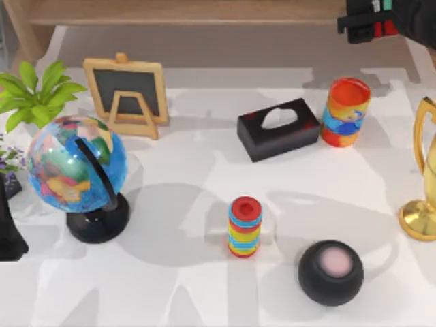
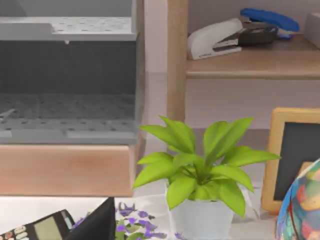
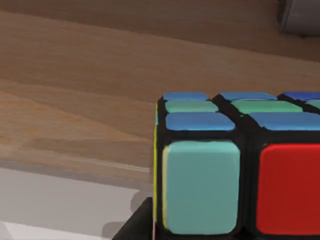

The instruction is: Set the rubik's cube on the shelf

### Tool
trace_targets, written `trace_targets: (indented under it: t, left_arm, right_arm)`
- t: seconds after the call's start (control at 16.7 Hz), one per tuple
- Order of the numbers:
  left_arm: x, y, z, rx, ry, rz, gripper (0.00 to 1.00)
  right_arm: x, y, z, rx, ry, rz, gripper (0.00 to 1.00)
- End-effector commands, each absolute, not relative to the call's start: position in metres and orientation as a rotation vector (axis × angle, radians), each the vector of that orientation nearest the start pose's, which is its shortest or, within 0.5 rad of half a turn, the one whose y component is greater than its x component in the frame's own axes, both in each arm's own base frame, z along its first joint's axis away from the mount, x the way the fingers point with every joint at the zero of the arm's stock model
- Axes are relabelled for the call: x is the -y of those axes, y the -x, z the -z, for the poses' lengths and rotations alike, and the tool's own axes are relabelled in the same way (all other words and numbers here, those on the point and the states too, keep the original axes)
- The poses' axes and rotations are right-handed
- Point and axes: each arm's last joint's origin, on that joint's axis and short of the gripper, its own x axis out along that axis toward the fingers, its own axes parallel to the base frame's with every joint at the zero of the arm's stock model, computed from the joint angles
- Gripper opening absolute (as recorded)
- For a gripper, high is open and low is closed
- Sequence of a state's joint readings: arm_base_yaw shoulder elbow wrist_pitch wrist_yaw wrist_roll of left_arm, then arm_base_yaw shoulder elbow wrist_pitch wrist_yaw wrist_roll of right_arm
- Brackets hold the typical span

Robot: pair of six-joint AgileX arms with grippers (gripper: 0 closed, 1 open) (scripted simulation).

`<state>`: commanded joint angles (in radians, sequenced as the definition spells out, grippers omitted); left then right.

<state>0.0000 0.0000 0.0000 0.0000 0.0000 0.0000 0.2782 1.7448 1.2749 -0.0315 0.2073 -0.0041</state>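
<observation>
The rubik's cube [image 3: 200,185] looms large in the right wrist view, showing teal, red and blue squares split by black lines. My right gripper [image 1: 373,24] is at the far right of the table's back edge, shut on the cube [image 1: 383,26], which peeks out as red and green squares. The cube hangs just over the light-brown plank of the shelf [image 3: 75,100], which runs along the back [image 1: 191,12]. Whether the cube touches the wood is not visible. My left arm [image 1: 8,228] is parked at the left edge.
On the table stand a globe [image 1: 75,163], a chalkboard easel [image 1: 128,92], a plant [image 1: 34,92], a black tissue box [image 1: 278,128], a colourful cup [image 1: 346,111], a striped cylinder stack [image 1: 245,226], a black ball [image 1: 330,271] and a gold trophy [image 1: 424,184]. A stapler [image 2: 215,37] lies on the shelf.
</observation>
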Motion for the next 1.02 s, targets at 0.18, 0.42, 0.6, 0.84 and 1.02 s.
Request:
trace_targets:
  t: [0.18,0.42,0.6,0.84,1.02]
  left_arm:
    - [0.001,-0.106,-0.160,0.000,0.000,0.000,1.00]
    - [0.001,-0.106,-0.160,0.000,0.000,0.000,1.00]
    - [0.001,-0.106,-0.160,0.000,0.000,0.000,1.00]
    - [0.001,-0.106,-0.160,0.000,0.000,0.000,1.00]
    - [0.001,-0.106,-0.160,0.000,0.000,0.000,1.00]
  right_arm:
    - [-0.143,-0.387,-0.239,-0.276,0.135,-0.098,0.00]
    - [-0.179,-0.381,-0.210,-0.048,0.099,-0.078,0.00]
    - [-0.197,-0.372,-0.185,0.075,0.061,-0.047,0.00]
    - [-0.211,-0.360,-0.158,0.170,0.019,-0.008,0.00]
    - [-0.215,-0.355,-0.147,0.196,0.004,0.009,0.00]
